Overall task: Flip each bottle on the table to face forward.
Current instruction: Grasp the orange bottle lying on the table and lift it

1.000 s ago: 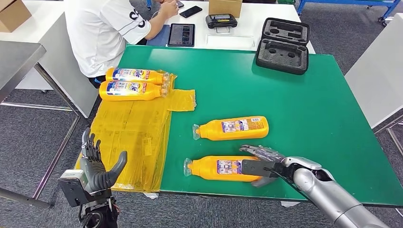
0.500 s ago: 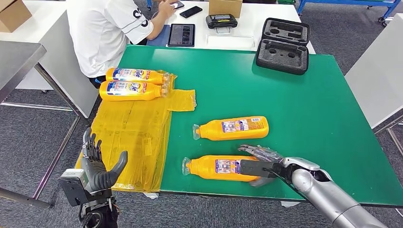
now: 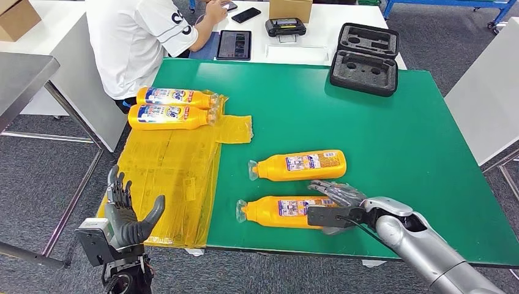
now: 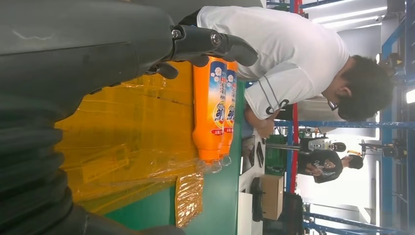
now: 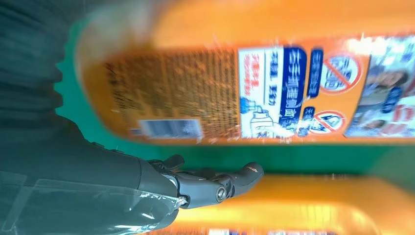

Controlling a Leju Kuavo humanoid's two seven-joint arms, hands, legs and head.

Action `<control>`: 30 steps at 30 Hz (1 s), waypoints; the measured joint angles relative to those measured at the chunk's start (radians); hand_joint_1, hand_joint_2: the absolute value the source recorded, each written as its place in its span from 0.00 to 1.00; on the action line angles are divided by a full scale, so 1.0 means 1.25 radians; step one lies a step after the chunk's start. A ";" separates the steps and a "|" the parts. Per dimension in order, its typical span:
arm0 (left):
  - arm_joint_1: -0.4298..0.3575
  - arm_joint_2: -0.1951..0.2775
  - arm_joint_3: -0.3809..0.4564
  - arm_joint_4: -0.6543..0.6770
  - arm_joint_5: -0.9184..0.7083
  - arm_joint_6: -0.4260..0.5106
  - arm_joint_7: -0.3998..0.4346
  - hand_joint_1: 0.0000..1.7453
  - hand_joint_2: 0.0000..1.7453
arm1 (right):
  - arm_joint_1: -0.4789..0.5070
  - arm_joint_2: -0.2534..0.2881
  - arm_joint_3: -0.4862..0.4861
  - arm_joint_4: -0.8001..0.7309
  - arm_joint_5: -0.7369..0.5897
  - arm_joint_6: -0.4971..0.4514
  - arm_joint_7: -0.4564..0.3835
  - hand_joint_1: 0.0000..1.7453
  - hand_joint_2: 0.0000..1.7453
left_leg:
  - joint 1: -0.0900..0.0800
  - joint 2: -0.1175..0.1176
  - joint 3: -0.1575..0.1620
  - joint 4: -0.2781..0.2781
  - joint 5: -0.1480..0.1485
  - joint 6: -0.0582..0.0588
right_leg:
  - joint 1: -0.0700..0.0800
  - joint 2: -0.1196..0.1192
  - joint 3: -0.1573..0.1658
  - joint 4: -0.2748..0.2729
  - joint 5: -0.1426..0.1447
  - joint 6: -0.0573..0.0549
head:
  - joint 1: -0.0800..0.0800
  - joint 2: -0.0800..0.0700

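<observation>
At the base end of the near bottle (image 3: 283, 211), the right hand (image 3: 335, 205) had its fingers spread over the top of the orange body and its thumb under the side toward the front edge of the green table (image 3: 367, 128). That bottle lay on its side close to the front edge, cap pointing toward the yellow plastic sheet (image 3: 165, 177), its back label with small print turned up. Just behind it a second bottle (image 3: 298, 165) lay parallel, also back label up. Two more bottles (image 3: 172, 107) rested side by side on the sheet at the table's far left corner, their blue front labels showing. Off the table's left edge, the left hand (image 3: 125, 214) hovered with fingers spread and nothing in it. A person in a white shirt (image 3: 138, 37) sat beyond that corner.
</observation>
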 joint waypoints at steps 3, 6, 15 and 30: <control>0.000 0.000 0.001 0.000 0.001 0.000 0.000 0.00 1.00 | -0.014 -0.007 0.000 -0.012 -0.001 0.011 0.000 0.00 0.00 | 0.000 0.000 0.000 0.000 0.000 0.000 | 0.000 0.000 0.000 0.000 0.000 0.000 | 0.000 0.000; 0.000 0.000 0.002 0.000 0.002 0.000 0.000 0.00 1.00 | -0.023 -0.008 0.000 -0.019 -0.001 0.015 0.000 0.00 0.00 | 0.000 0.000 0.000 0.000 0.000 0.000 | 0.000 0.000 0.000 0.000 0.000 0.000 | 0.000 0.000; 0.002 0.000 0.003 0.000 0.003 0.000 0.000 0.00 1.00 | -0.031 -0.006 0.004 -0.023 -0.003 0.016 -0.002 0.00 0.00 | 0.000 0.000 0.000 0.000 0.000 0.000 | 0.000 0.000 0.000 0.000 0.000 0.000 | 0.000 0.000; 0.002 0.000 0.003 0.000 0.005 0.007 0.002 0.00 1.00 | -0.040 0.022 0.027 0.005 -0.014 0.015 -0.019 0.00 0.00 | 0.000 0.000 0.000 0.000 0.000 0.000 | 0.000 0.000 0.000 0.000 0.000 0.000 | 0.000 0.000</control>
